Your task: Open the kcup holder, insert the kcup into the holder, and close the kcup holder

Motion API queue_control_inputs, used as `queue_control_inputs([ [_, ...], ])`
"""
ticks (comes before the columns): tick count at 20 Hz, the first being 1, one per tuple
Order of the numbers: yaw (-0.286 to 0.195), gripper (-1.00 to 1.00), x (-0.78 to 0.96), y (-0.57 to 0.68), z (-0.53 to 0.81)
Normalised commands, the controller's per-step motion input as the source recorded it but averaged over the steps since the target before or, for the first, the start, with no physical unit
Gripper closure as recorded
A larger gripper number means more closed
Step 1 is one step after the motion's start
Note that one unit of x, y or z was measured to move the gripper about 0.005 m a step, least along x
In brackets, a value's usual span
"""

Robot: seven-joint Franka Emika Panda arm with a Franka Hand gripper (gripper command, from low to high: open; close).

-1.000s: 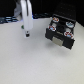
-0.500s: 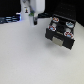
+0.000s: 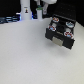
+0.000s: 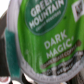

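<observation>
The kcup (image 4: pixel 47 40) fills the wrist view, its green lid printed "Green Mountain Dark Magic", very close to the camera and blurred. It appears to be held in my gripper (image 3: pixel 44 6), which hangs at the top edge of the exterior view, left of and above the kcup holder (image 3: pixel 64 42). The holder is a black box at the exterior view's right. Its tray (image 3: pixel 60 27) is slid out and shows round slots with several pods in them. My fingertips are hard to make out in either view.
The white table (image 3: pixel 27 57) spreads across the exterior view. A white upright object (image 3: pixel 23 10) stands at the back, with dark blue items (image 3: pixel 7 20) along the back at the exterior view's left.
The arm has moved toward the exterior view's right and upward, closer to the kcup holder. The holder has not moved.
</observation>
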Motion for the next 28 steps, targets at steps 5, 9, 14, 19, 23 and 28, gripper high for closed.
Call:
queue_control_inputs([
  [5, 0.01, 1.0, 0.28, 0.67, 0.25],
  [9, 0.009, 1.0, 0.23, 0.68, 0.21],
  [14, 0.011, 1.0, 0.23, 0.59, 0.09],
  [19, 0.013, -1.0, 0.18, 0.43, 0.25],
  [23, 0.015, 1.0, 0.15, 0.56, 0.03],
  [28, -0.002, 1.0, 0.21, 0.07, 0.02],
])
